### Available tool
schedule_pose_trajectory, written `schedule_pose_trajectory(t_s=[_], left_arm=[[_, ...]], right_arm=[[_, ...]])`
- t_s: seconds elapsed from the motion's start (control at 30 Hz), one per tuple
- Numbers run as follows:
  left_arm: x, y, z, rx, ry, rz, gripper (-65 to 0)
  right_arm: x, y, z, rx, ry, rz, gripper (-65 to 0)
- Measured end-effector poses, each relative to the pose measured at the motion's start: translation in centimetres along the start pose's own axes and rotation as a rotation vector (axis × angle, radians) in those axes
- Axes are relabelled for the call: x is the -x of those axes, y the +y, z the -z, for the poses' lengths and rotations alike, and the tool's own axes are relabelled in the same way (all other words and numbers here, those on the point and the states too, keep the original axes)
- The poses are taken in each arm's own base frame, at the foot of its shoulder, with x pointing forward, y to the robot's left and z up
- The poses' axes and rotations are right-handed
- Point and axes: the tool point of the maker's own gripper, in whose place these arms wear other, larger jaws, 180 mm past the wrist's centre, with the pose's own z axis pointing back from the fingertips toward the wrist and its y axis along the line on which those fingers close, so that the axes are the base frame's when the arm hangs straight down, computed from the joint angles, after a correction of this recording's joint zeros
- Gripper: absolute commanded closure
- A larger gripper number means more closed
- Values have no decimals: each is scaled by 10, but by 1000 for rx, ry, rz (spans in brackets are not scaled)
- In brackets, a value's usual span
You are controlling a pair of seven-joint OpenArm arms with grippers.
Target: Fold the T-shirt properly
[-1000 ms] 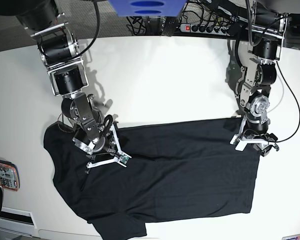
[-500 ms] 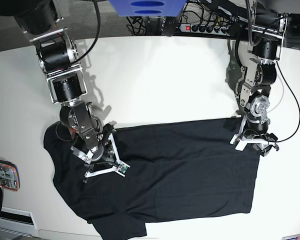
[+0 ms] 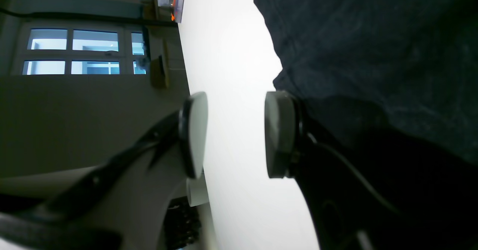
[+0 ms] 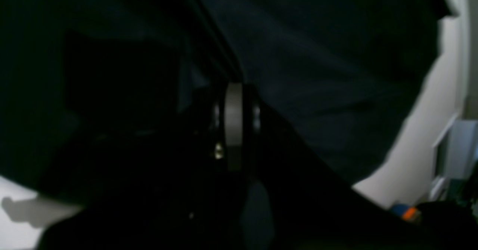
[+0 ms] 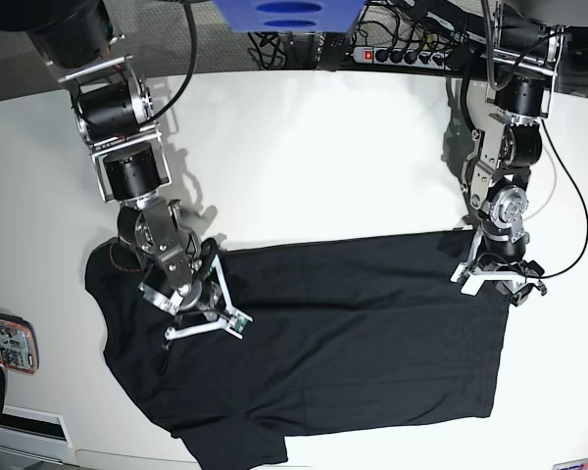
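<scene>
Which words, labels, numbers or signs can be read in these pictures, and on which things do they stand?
No text can be read anywhere.
T-shirt: plain black, no print.
Flat orange-edged object at the table's edge: it has markings, too small to read.
Blue panel at the top: only dark ovals, no letters.
Power strip: a red switch, no legible label.

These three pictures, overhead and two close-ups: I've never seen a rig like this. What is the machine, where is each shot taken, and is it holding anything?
It is a robot with two arms over a white table. The base view looks down from above; the other two come from cameras mounted on each wrist. A black T-shirt lies spread on the table. The right gripper, on that view's left, sits on the shirt near the shoulder; its wrist view shows the fingers pressed together, but too dark to tell if fabric is pinched. The left gripper stands open at the shirt's opposite edge, holding nothing.
</scene>
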Motion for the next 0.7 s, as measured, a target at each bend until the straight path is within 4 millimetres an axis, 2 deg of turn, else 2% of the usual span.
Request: schedule_pose_trajectory(t_s=[0.07,0.13,0.27,0.33,0.5,0.6,0.63,0.7], left_arm=[[2,-3,-2,5,2,1,-238],[4,-8,-3,17,5,6,-238],[3,-5,-2,8,5,2,-238],[3,-4,-2,7,4,3,-238],[3,-5,-3,8,5,2,-238],[4,-5,-3,8,6,4,-238],[4,-5,-3,8,6,3,-238],[4,-6,-3,10,7,0,-238]], right_arm=[[-4,5,1,-5,3,0,0],[-18,5,0,-9,-19,-4,0],[-60,-16,-7,28,-101,-6,0],[-72,-24,-11,46,-117,-20,0],[-92,-9,-10,28,-108,-177,0],[-111,-23,-9,56,-129,-204,0],[-112,-27,-6,79,-143,-190,0],[-99,-27,4,90,-120,-155,0]])
